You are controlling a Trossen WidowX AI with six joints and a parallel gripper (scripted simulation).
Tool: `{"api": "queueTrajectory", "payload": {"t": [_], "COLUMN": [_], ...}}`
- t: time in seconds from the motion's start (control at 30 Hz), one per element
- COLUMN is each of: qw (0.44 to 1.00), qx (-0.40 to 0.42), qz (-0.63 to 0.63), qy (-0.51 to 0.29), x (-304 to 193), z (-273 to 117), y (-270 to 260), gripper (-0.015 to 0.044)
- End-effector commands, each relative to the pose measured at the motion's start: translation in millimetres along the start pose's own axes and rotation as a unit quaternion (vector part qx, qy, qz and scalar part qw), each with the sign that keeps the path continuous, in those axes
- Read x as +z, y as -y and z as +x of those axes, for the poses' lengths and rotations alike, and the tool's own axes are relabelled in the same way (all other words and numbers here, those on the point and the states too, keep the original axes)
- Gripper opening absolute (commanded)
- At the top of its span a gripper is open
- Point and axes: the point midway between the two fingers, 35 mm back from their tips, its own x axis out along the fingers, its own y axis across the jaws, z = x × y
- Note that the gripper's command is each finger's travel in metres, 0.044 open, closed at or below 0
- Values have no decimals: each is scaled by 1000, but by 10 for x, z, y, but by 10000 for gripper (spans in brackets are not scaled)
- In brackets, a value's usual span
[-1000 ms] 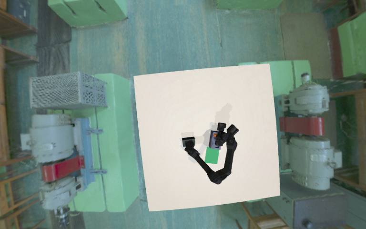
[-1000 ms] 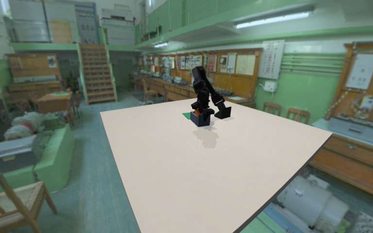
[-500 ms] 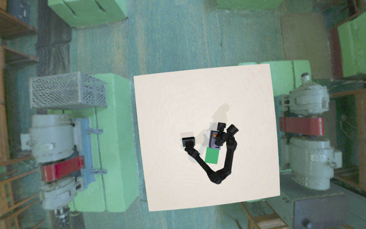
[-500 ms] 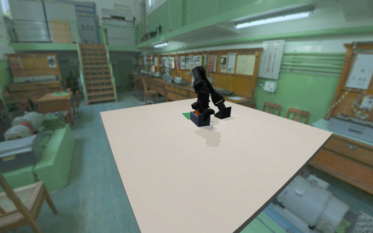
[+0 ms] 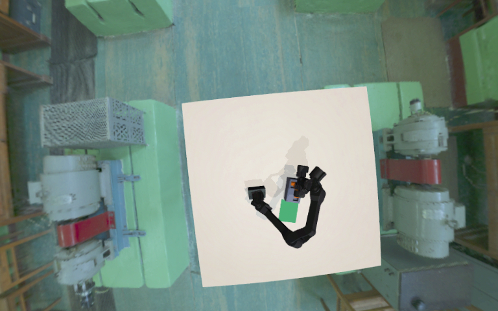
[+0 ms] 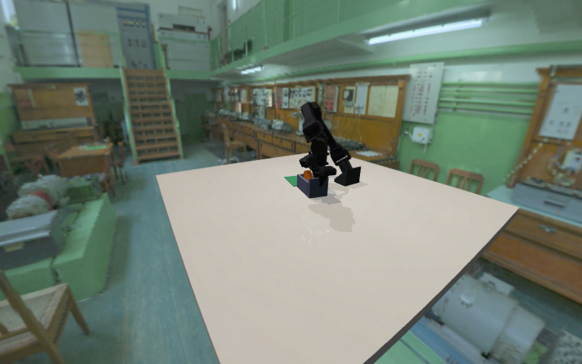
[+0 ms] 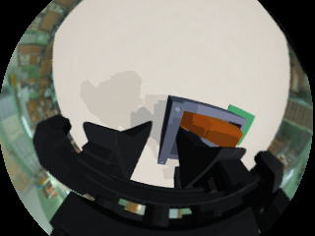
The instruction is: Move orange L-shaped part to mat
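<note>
The bench point(image 5: 235, 139) point(image 6: 300, 265) point(image 7: 197, 49) bears the tray point(image 5: 289, 190) point(image 6: 311, 187) point(image 7: 164, 133), then the mat point(image 5: 288, 211) point(image 6: 291, 180) point(image 7: 248, 117). The pincer point(image 5: 301, 188) point(image 6: 322, 177) point(image 7: 164, 126) stands part-open, clamping nothing. The part point(image 5: 294, 184) point(image 6: 308, 174) point(image 7: 211, 129) is in the tray, seemingly tipped; press its L-end straight down, slowly, without sideways drag.

Orange L-shaped part point(image 5: 293, 184) point(image 6: 308, 175) point(image 7: 212, 130): tilted in the tray, one end up above the rim, partly hidden, not out. Grey tray point(image 5: 288, 195) point(image 6: 316, 189) point(image 7: 172, 130): boxy, blue-grey, upright on the table, small round marks on its top face. Green mat point(image 5: 288, 212) point(image 6: 292, 180) point(image 7: 248, 118): thin, flat, four-sided, just beside one end of the tray, nothing set on it
</note>
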Motion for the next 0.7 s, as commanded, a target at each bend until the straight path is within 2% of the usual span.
{"api": "queueTrajectory", "payload": {"t": [0.0, 0.17, 0.67], "qw": [1000, 1000, 1000], "qx": [3, 3, 8], "qz": [2, 2, -1], "qy": [0, -1, 8], "x": [19, -7, 3], "z": [-271, -829, -839], "y": [-6, 92, 64], "gripper": [180, 180, 180]}}
